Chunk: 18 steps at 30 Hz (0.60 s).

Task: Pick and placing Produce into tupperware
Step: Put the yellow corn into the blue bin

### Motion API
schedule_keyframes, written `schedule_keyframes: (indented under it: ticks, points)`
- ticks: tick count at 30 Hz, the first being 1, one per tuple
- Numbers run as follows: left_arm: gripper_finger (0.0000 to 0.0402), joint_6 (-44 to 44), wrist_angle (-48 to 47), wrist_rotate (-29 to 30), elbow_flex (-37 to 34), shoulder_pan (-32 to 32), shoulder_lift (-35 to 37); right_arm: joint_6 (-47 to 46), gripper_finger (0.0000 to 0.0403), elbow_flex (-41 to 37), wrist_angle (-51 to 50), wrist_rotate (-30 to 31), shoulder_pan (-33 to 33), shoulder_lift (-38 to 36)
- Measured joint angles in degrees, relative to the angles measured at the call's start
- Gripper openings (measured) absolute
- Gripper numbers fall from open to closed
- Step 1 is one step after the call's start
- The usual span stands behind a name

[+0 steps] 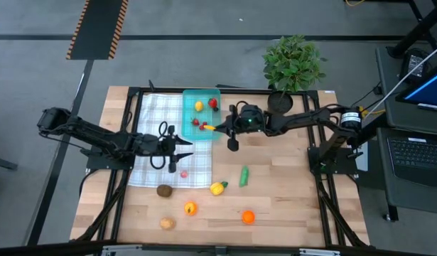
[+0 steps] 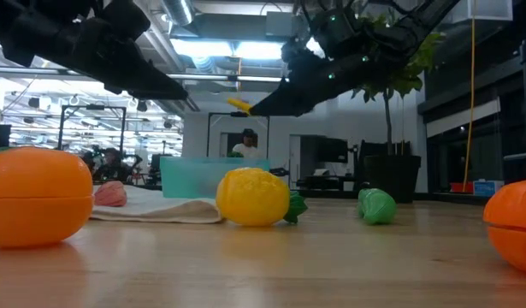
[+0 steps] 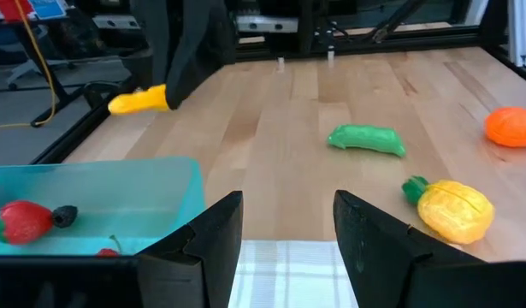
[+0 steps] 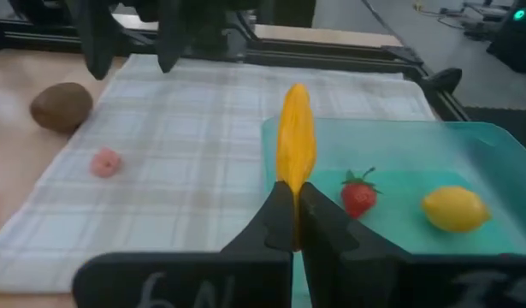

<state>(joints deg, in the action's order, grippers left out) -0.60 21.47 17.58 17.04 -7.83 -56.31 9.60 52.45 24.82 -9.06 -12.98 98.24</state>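
Note:
The teal tupperware [image 1: 204,94] sits at the far middle, partly on a white checked cloth [image 1: 153,114]. In it lie a lemon [image 1: 198,106], a strawberry [image 1: 213,103] and small red pieces [image 1: 195,121]. My right gripper [image 1: 215,129] is shut on a long yellow piece [image 4: 295,137] over the tupperware's right side. My left gripper [image 1: 188,149] hangs open above the cloth, near the tupperware's near edge. Loose on the wood lie a green piece [image 1: 243,176], a yellow fruit [image 1: 217,188], two orange ones [image 1: 190,208] [image 1: 248,217] and two brown ones [image 1: 164,190] [image 1: 166,223]. A pink piece [image 1: 183,173] lies on the cloth. My right gripper pinches the long yellow piece by one end [image 4: 293,177] between its two fingertips. The fingers come from the table's right, slanting slightly down, and lie along the piece. The rest of it sticks out past the fingertips, lifted clear above the tupperware [image 4: 391,137].
A potted green plant [image 1: 293,64] stands at the far right corner, behind my right arm. Bare wood lies to the right of the green piece and along the near edge between the scattered fruits. People show in the room beyond the table in the low view.

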Motion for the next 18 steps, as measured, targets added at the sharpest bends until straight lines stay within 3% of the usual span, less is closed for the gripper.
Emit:
schedule_keyframes:
  ticks: [9, 18]
  points:
    - [0.0176, 0.0, 0.0, 0.0, 0.0, 1.9, 0.0, -3.2, 0.0008, 0.0, 7.5, 0.4, -3.7, 4.4]
    - [0.0176, 0.0, 0.0, 0.0, 0.0, 2.0, 0.0, -4.9, 0.0008, 0.0, 8.3, 2.1, -6.0, 5.0]
